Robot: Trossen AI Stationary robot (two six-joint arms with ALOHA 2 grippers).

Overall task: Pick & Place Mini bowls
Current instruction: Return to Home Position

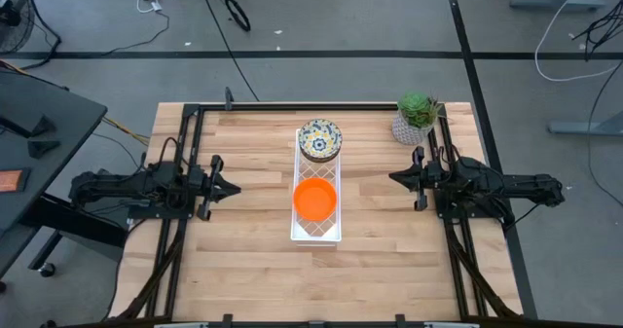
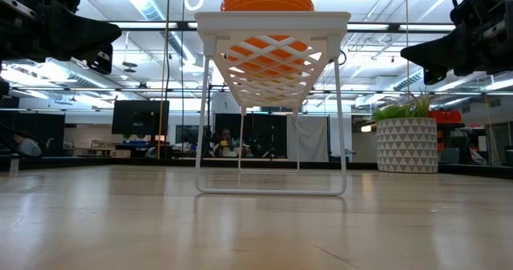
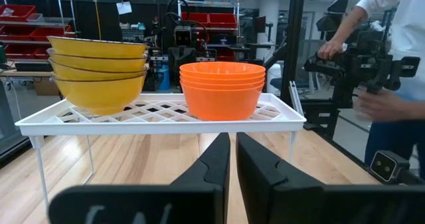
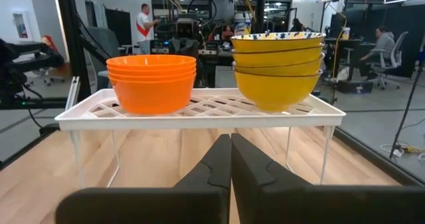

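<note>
A white lattice rack point(image 1: 296, 187) stands on its thin legs at the table's middle. A stack of several plain orange bowls point(image 1: 314, 200) sits on its near half, and a stack of several bowls with a floral inside and yellow outside point(image 1: 319, 139) on its far half. Both stacks show in the left wrist view point(image 3: 222, 90) point(image 3: 98, 74) and in the right wrist view point(image 4: 151, 82) point(image 4: 277, 68). My left gripper point(image 1: 234, 188) is shut and empty, left of the rack and pointing at it. My right gripper point(image 1: 395, 178) is shut and empty, right of the rack.
A potted green plant point(image 1: 417, 117) in a patterned white pot stands at the table's far right corner, just beyond my right arm. A person point(image 3: 392, 58) stands past the table's near edge, toward the right. Bare wood lies between each gripper and the rack and along the near edge.
</note>
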